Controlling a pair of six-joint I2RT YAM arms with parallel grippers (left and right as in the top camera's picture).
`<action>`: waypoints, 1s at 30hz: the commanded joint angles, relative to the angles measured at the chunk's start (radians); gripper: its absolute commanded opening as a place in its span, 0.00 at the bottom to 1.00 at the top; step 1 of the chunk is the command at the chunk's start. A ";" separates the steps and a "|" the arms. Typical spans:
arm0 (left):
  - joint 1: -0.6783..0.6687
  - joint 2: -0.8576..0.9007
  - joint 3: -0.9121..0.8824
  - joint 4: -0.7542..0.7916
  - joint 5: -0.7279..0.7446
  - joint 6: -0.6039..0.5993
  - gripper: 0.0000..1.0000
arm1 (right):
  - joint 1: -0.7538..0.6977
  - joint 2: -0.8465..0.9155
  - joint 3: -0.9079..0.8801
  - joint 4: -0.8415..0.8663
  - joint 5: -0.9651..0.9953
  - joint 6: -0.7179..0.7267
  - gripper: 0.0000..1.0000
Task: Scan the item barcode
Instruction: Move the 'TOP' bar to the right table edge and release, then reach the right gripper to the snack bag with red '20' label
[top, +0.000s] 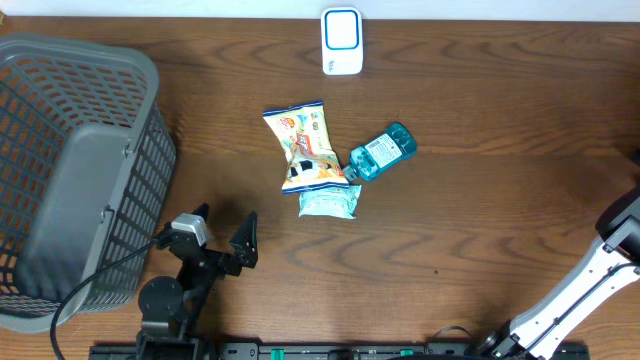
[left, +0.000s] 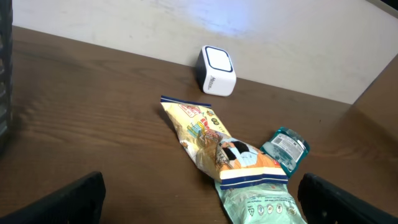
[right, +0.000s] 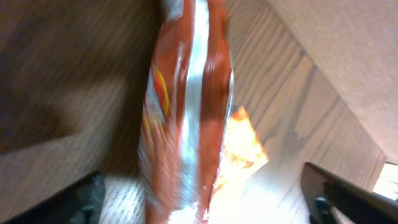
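Soft, even overhead light leaves only faint shadows on the dark brown wood-grain worktop (top: 480, 200), a bluish glare blooms on the off-white wall (left: 217, 18) in the left wrist view, and the right wrist view smears the red-and-silver foil packet (right: 186, 112) with blur.

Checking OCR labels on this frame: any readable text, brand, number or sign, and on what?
No text can be quoted; none is legible.
white scanner: small dark mark on its front, too small to read.
yellow snack bag: colourful print, too small.
blue bottle: white label, print too small.
green pouch: row of tiny symbols, unreadable.
red bag: blurred, nothing readable.
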 joint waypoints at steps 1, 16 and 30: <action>-0.004 -0.005 -0.027 -0.014 0.006 -0.002 0.99 | 0.031 -0.044 0.005 -0.002 -0.028 0.013 0.99; -0.004 -0.005 -0.027 -0.014 0.006 -0.002 0.99 | 0.319 -0.464 0.005 -0.023 -0.375 0.146 0.99; -0.004 -0.005 -0.027 -0.014 0.006 -0.002 0.99 | 0.845 -0.453 -0.010 -0.282 -0.689 0.193 0.99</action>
